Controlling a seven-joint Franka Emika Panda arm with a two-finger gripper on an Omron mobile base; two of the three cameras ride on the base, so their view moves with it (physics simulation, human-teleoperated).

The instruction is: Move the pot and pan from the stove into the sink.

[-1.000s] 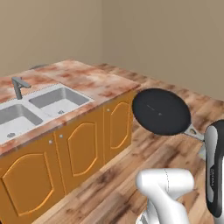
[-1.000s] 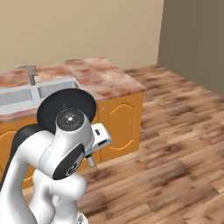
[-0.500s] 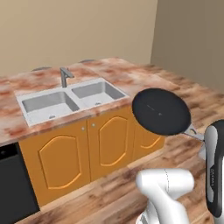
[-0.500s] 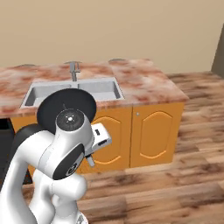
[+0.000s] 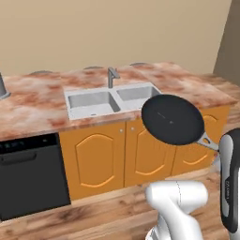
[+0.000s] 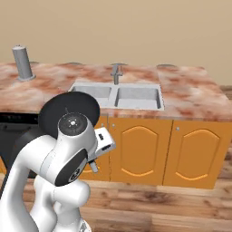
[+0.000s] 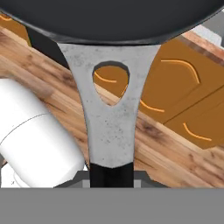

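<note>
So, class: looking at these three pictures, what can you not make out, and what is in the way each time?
- Tool fingertips: hand view, the pan handle covers them.
- Sink basin floors: right base view, near rim hides part.
- Pan's inside: left base view shows just one flat face.
- Tall grey cylinder: left base view, cut off by the left edge.
</note>
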